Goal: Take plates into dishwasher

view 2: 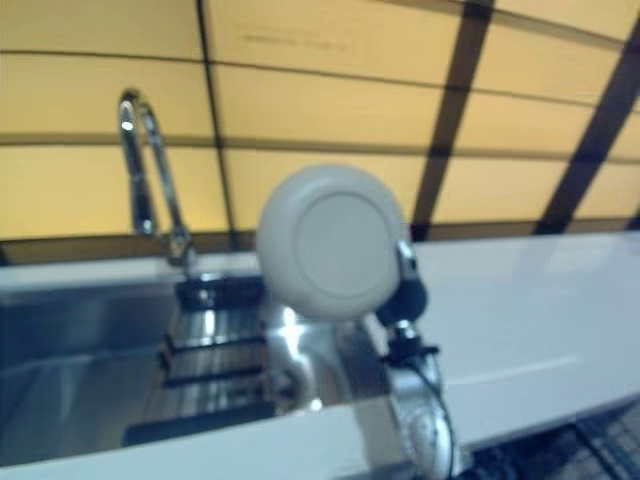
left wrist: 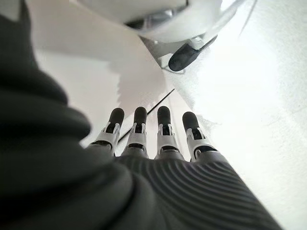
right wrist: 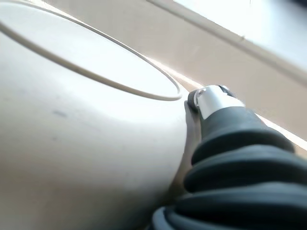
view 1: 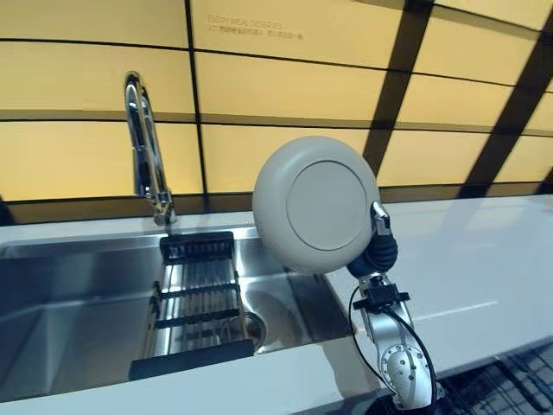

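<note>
A round pale grey plate (view 1: pixel 315 203) stands upright in the air above the right end of the sink, its underside turned toward me. My right hand (view 1: pixel 380 223) comes up from the lower right and is shut on the plate's right rim. The thumb (right wrist: pixel 213 100) lies against the underside, and the fingers are hidden behind the plate. My left hand (left wrist: pixel 163 129) shows only in the left wrist view, open, fingers straight over a pale surface and holding nothing.
A steel sink (view 1: pixel 78 320) fills the lower left, with a black slatted rack (view 1: pixel 199 294) across it and a chrome tap (view 1: pixel 147 156) behind. A white counter (view 1: pixel 484 268) runs right. A dark wire grid (view 1: pixel 510 385) shows below the counter's front edge. A yellow tiled wall stands behind.
</note>
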